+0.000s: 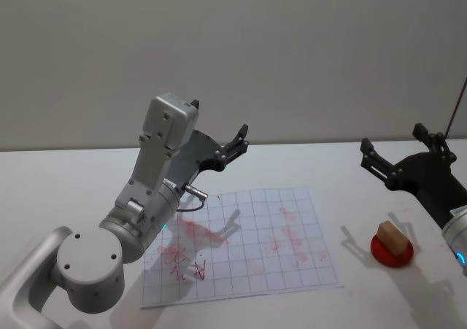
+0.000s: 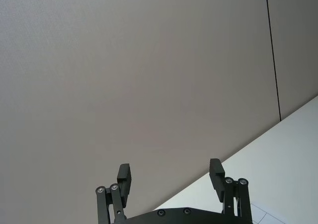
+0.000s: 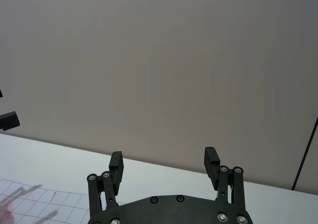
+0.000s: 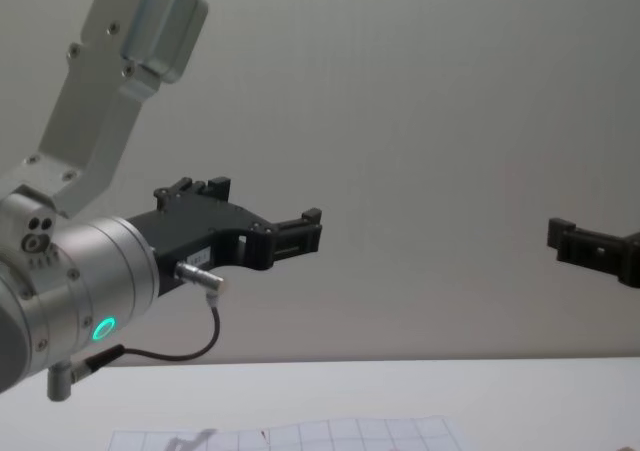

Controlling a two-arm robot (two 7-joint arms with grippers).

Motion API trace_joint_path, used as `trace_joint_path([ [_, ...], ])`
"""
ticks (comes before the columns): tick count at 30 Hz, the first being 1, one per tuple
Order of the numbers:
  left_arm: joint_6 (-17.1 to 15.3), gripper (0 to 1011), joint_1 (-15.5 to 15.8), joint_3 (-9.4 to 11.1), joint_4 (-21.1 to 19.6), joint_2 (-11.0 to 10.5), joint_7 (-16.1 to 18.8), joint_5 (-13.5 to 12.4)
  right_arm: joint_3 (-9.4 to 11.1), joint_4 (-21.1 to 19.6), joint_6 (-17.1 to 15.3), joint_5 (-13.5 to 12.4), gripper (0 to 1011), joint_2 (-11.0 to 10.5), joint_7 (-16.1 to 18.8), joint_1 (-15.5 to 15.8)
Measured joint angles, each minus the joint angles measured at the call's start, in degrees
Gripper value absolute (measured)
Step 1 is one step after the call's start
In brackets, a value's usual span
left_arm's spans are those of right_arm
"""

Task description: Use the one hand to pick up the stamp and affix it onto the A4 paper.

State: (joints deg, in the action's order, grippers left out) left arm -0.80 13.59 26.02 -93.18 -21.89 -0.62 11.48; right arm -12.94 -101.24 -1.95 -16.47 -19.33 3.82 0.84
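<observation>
Currently the right gripper point(image 1: 394, 141), the one with the blue-lit ring, is hovering above the right side of the white table point(image 1: 73, 176). Its fingers are spreading wide with nothing between them, and its wrist is running off the head view's right edge. The right wrist view is showing the same wide, empty gap between the fingers point(image 3: 116, 163).

The stamp point(image 1: 392, 236), a small tan block, is sitting on a round red pad point(image 1: 392, 254). It is lying nearer the robot than that gripper, apart from it, and to the right of the A4 paper point(image 1: 255, 271).

The paper is lying flat mid-table, its grid carrying pinkish-red marks. Its far-left part is being covered by the left arm's silver wrist, so that corner is hard to make out.

The left gripper point(image 1: 232, 148), on the wrist with the green-lit ring point(image 4: 103, 328) and a looping black cable point(image 4: 190, 351), is hanging raised over the paper's far-left area, its fingers wide and empty. In the chest view the right gripper is being cut off at the right edge.
</observation>
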Motion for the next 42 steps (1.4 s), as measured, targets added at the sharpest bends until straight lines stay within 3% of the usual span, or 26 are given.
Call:
trace_joint_path([
  [19,0.0,1001,0.0,0.0,0.0,0.0,0.0,0.0,0.5,-0.4,-0.1,-0.8,1001,-0.8,0.3,0.8],
  [31,0.0,1001,0.0,0.0,0.0,0.0,0.0,0.0,2.7,-2.8,-1.5,-4.5,1001,-4.8,0.9,5.2],
  [42,0.0,1001,0.0,0.0,0.0,0.0,0.0,0.0,4.4,-3.9,-6.5,-6.2,1001,-8.8,1.1,9.7],
])
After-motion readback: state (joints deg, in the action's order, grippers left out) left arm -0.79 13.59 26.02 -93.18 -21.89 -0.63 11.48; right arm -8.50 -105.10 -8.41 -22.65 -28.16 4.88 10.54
